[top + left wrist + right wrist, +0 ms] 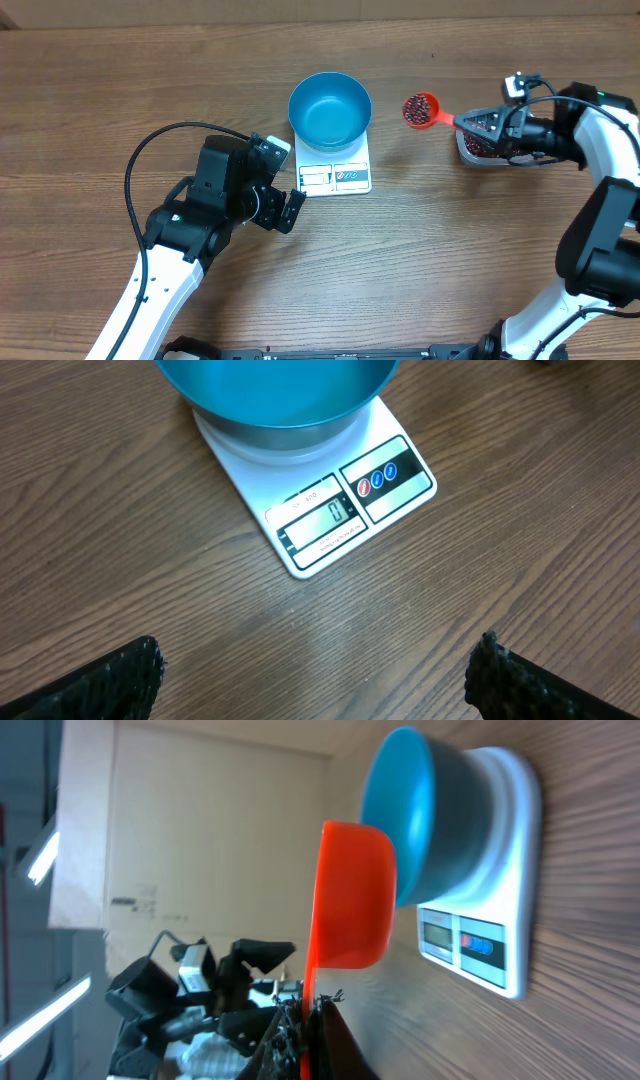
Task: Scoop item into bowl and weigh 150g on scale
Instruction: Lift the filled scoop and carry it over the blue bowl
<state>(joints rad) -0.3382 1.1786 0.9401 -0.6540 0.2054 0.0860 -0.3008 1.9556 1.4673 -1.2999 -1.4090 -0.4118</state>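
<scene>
Colours here are pretty simple: the bench (100, 80) is mid-brown wood with streaky darker grain all over. The bowl (330, 108) is plain bright blue inside and dark grey outside, no pattern. The scale (320, 530) is white with a pale grey display and a label carrying one red dot and two blue ones. The scoop (445, 119) is orange-red, and the beans (417, 110) in it are dark red-brown and speckly. The arms (150, 290) are white with black joints, and the left pincer (318, 655) has black, pebbly-textured fingers (110, 685).
</scene>
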